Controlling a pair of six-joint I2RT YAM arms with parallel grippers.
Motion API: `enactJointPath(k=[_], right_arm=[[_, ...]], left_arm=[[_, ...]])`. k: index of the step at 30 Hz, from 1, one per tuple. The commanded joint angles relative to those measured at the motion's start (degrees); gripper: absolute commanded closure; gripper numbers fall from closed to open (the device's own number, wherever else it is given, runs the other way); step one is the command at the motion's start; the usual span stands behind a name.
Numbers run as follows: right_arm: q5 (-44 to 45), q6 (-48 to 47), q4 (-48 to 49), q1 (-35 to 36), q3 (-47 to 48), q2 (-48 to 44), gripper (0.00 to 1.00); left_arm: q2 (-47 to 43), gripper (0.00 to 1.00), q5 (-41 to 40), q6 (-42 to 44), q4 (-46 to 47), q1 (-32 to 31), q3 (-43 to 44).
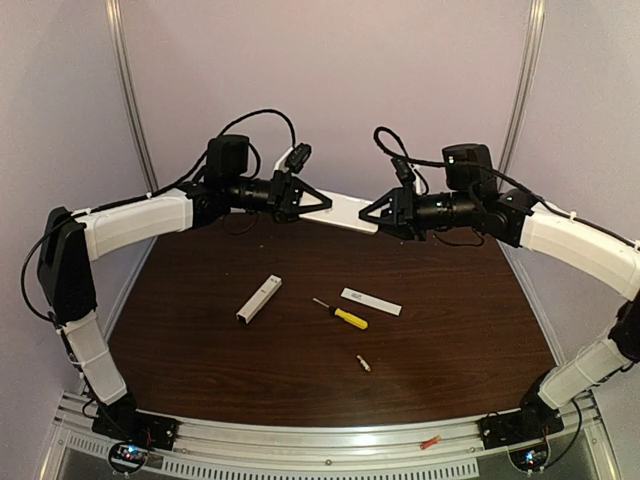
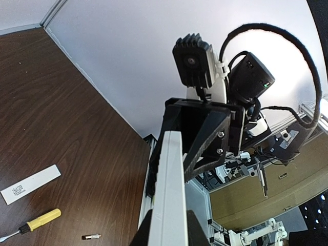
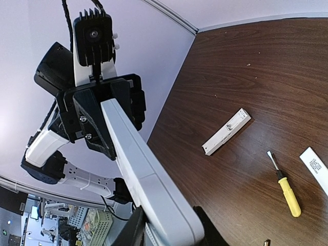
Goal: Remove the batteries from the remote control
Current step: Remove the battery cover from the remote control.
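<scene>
Both grippers hold a long white remote control level in the air over the far side of the table. My left gripper is shut on its left end and my right gripper is shut on its right end. The left wrist view looks along the remote between the jaws, and so does the right wrist view. One tiny cylindrical battery lies on the table in front and also shows in the left wrist view. No other batteries are visible.
On the dark wooden table lie a white channel-shaped piece, a yellow-handled screwdriver and a flat white strip with print. A metal rail runs along the near edge. Walls close in the back and sides.
</scene>
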Motion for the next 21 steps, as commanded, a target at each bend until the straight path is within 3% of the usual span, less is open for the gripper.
enactJointPath(k=[1, 10, 17, 21], right_arm=[[1.8, -0.3, -1.0, -0.2, -1.1, -1.5, 0.83], [1.5, -0.5, -0.9, -0.3, -1.7, -2.5, 0.92], [1.6, -0.2, -1.1, -0.4, -2.2, -3.0, 0.91], [1.7, -0.1, -1.4, -0.4, -2.0, -2.8, 0.84]], left_arm=[[-0.5, 1.0, -1.4, 0.6, 2.6, -0.4, 1.3], [-0.5, 1.0, -0.5, -0.6, 4.3, -0.4, 1.1], [-0.5, 1.0, -0.2, -0.6, 4.5, -0.4, 0.9], [-0.6, 1.0, -0.2, -0.5, 4.4, -0.4, 0.7]])
